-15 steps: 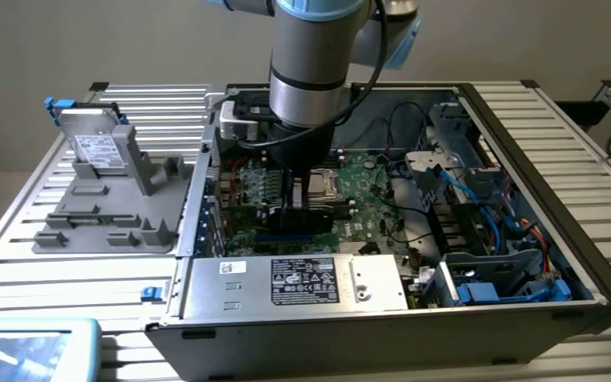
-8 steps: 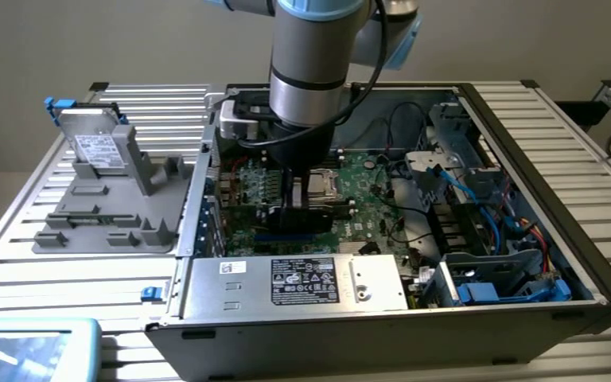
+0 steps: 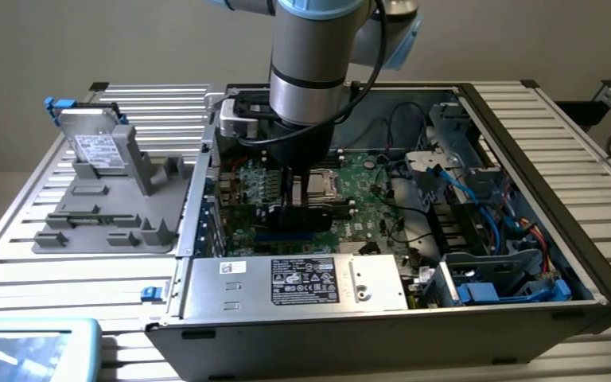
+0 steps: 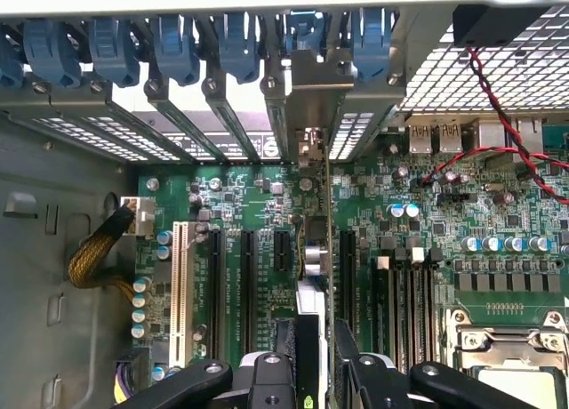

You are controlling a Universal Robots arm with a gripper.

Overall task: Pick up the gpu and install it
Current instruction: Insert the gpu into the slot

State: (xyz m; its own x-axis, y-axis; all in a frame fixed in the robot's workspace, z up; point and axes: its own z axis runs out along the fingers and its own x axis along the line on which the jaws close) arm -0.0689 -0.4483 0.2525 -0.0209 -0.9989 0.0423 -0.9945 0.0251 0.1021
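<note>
- Wrist view: the gripper (image 4: 313, 373) is seen closest, its two black fingers (image 4: 267, 378) drawn in partway and clasped on the gpu (image 4: 313, 253), which is held upright on edge between them.
- The card is set over the motherboard (image 4: 498, 213), among the long black expansion slots (image 4: 247, 284) and near a white slot (image 4: 180, 284); whether its lower edge is seated cannot be told.
- Farther off, the card's silver bracket (image 4: 311, 89) is lined up with the rear slot openings, under a row of blue clips (image 4: 173, 44).
- A yellow-sleeved cable (image 4: 93, 258) and red-and-black twisted wires (image 4: 498, 98) are seen on opposite sides of the card.
- Exterior view: a labelled power supply (image 3: 305, 280) is nearest inside the open computer case (image 3: 391, 342); behind it the arm (image 3: 311, 64) is seen reaching down into the case, with the gripper over the middle of the board.
- On the exterior view's left, outside the case, a silver drive (image 3: 99, 147) is propped on a grey tray (image 3: 114, 215).
</note>
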